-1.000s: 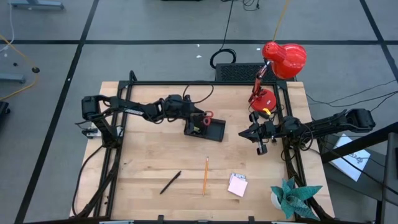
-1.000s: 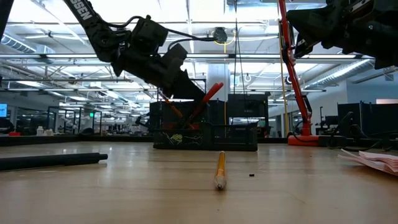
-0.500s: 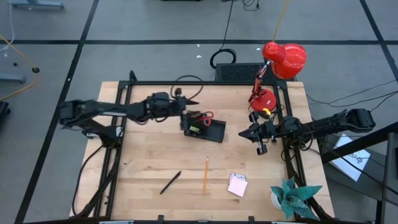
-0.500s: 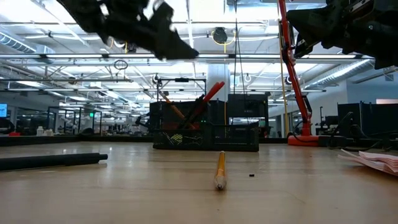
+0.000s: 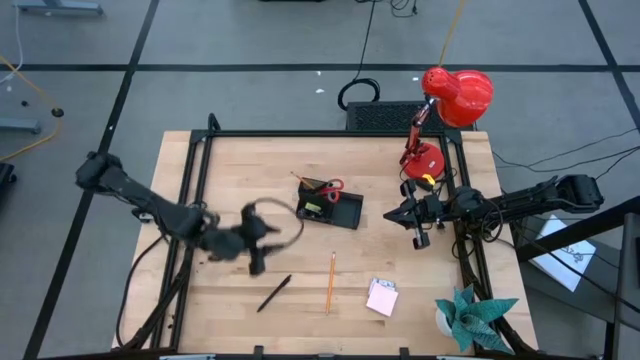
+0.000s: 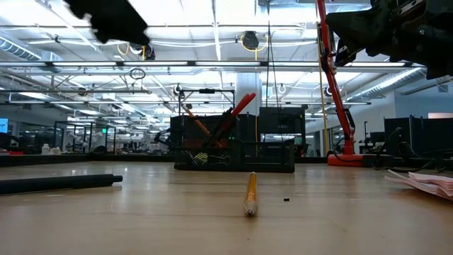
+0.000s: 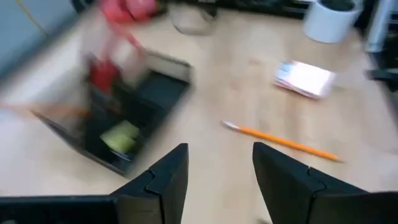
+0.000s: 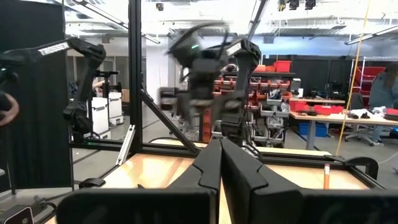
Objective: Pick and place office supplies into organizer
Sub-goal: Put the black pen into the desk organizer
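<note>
A wooden counter (image 5: 240, 180) is seen from above. The organizer (image 5: 328, 205) sits near its middle, with red scissors (image 5: 330, 186) and a pencil standing in it. The left gripper (image 5: 256, 262) is blurred, above the counter just beside a black pen (image 5: 273, 293) — its fingers (image 7: 168, 177) are spread apart and nothing is held. A loose pencil (image 5: 331, 282) and a pink pad (image 5: 382, 296) lie nearer the front edge. The right gripper (image 5: 418, 238) is parked at the right edge, fingers pressed together, empty.
</note>
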Action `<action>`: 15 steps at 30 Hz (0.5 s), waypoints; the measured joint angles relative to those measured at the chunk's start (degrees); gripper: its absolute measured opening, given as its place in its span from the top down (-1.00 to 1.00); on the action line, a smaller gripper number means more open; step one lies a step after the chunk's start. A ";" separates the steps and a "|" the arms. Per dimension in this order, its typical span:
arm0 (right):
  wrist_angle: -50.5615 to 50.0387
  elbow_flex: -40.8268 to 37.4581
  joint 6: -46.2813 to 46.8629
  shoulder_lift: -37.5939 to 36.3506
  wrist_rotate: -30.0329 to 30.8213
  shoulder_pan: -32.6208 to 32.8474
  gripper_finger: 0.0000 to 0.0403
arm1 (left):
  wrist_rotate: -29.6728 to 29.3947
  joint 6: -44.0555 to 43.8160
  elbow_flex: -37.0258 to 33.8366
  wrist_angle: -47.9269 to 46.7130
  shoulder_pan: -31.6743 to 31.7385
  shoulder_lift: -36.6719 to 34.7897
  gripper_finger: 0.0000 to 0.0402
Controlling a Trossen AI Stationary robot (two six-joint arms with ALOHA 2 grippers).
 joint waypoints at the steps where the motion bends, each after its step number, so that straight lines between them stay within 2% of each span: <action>1: 0.02 0.00 0.00 0.00 0.00 0.01 0.98 | -0.03 -4.12 0.01 -0.11 -2.17 1.42 0.07; 4: 0.46 0.00 0.20 0.00 0.00 0.01 0.98 | -0.09 -10.89 0.12 1.54 -7.61 6.29 0.07; 8: 1.14 0.00 1.40 0.00 -0.02 0.01 0.98 | 0.28 -15.08 4.10 0.02 -11.45 14.84 0.07; 11: 0.95 0.00 1.49 0.02 -0.07 0.01 0.98 | 1.74 -16.94 10.12 -2.98 -12.13 20.48 0.07; 15: -0.02 0.00 1.51 0.02 -0.07 0.03 0.98 | 5.49 -20.15 20.28 -14.33 -12.27 27.13 0.07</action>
